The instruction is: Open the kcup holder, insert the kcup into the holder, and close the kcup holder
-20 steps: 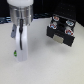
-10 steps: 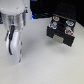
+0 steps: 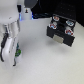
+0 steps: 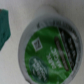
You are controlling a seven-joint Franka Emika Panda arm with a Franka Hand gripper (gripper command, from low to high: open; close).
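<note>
I've got the pincer (image 3: 16, 54) over the small white green-topped kcup (image 4: 49, 48); can't tell its spread. The black boxy kcup holder (image 3: 61, 27) sits well apart.

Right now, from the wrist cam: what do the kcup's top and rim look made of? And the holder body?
The kcup: the green printed top looks like a foil or film seal, faintly glossy, with small print and a code square; the pale rim around it looks like white plastic. Blur leaves this open. The kcup holder: dark, matte, probably plastic or coated metal, too small here to tell which.
</note>
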